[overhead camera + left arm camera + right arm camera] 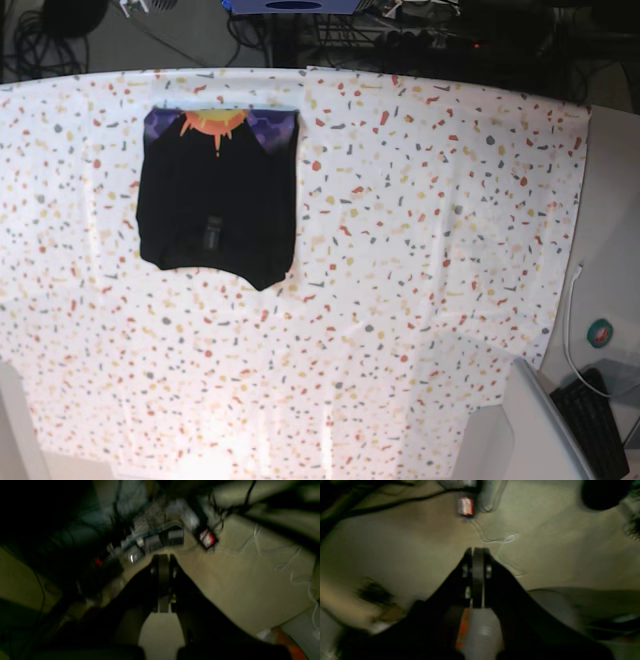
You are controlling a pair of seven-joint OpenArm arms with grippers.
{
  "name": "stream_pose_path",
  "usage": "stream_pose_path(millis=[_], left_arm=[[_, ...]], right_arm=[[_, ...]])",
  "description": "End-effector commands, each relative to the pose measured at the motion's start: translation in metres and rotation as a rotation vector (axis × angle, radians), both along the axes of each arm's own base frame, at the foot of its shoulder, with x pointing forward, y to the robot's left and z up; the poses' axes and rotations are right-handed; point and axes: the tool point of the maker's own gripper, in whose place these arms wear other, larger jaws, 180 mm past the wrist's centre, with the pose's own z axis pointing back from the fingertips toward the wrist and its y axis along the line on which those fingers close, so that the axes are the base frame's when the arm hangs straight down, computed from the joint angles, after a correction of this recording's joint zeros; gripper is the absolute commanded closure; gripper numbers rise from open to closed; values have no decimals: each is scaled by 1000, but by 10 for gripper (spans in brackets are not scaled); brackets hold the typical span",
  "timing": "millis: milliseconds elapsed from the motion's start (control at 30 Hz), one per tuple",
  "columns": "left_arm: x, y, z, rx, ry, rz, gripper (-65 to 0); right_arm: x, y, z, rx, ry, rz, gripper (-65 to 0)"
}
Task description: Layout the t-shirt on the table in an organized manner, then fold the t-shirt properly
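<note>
My wrist views are dim and blurred. Both jaws sit pressed together, empty. The folded black print t-shirt point(218, 195) lies far-left on the white flecked-cloth counter point(420, 260); wide room right.

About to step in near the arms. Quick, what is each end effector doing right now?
Left end effector: closed, holding nothing.
Right end effector: closed, holding nothing.

The base view looks straight down on the table point(420, 250) from high up, while both wrist views (blurred) face the floor past their own jaws.
</note>
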Motion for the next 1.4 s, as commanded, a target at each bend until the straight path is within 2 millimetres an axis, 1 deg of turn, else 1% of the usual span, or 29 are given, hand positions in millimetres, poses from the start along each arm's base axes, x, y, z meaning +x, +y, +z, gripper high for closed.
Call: stream_pose_path(millis=[0,67,100,167,233,267,300,333,367,400,433,467,500,533,567,600,667,733,800,967,1133,1367], left_arm=[[-13,-2,-10,13,36,10,0],[-28,8,-31,60,78,36,0],[-38,8,-42,62,85,51,0],[-69,11,-61,38,88,70,0],[-96,16,-75,6,72,98,0],[-111,20,-78,-8,64,116,0],[-120,21,-78,-27,49,125,0],[-124,21,-75,-50,22,136,0],[-94,4,-72,-121,-87,150,0],[-71,-6,-67,-172,-187,185,0],[-60,-4,-62,-182,-244,230,0],[-57,1,-61,-169,-264,270,0],[-58,6,-62,-149,-259,297,0],[-66,13,-65,-118,-228,312,0],[-68,13,-68,-106,-206,315,0],[-62,13,-73,-91,-186,315,0],[-56,24,-83,-37,-127,307,0],[-51,31,-92,10,-69,304,0],[-50,36,-96,37,-39,302,0],[-51,57,-94,69,-40,292,0],[-51,62,-94,77,-41,289,0],[-52,57,-95,72,-34,294,0]], right_arm=[[-21,-12,-9,-32,46,56,0],[-42,-26,-27,-69,78,183,0],[-46,-33,-37,-79,82,263,0],[-62,-57,-51,-105,100,400,0],[-66,-63,-62,-106,60,465,0],[-67,-72,-64,-119,33,469,0],[-63,-73,-66,-121,-12,457,0],[-60,-68,-67,-115,-51,441,0],[-56,-63,-67,-107,-89,423,0],[-53,-56,-68,-98,-119,399,0],[-50,-51,-68,-95,-136,373,0],[-47,-43,-70,-87,-150,351,0],[-42,-33,-71,-75,-166,328,0],[-36,-28,-72,-69,-183,307,0],[-32,-25,-73,-68,-192,289,0],[-29,-23,-73,-69,-202,270,0],[-23,-21,-74,-77,-217,229,0],[-24,-16,-74,-79,-217,199,0],[-24,-17,-74,-89,-216,171,0],[-24,-21,-74,-107,-218,134,0],[-24,-20,-74,-104,-217,141,0],[-21,-19,-74,-99,-226,142,0]])
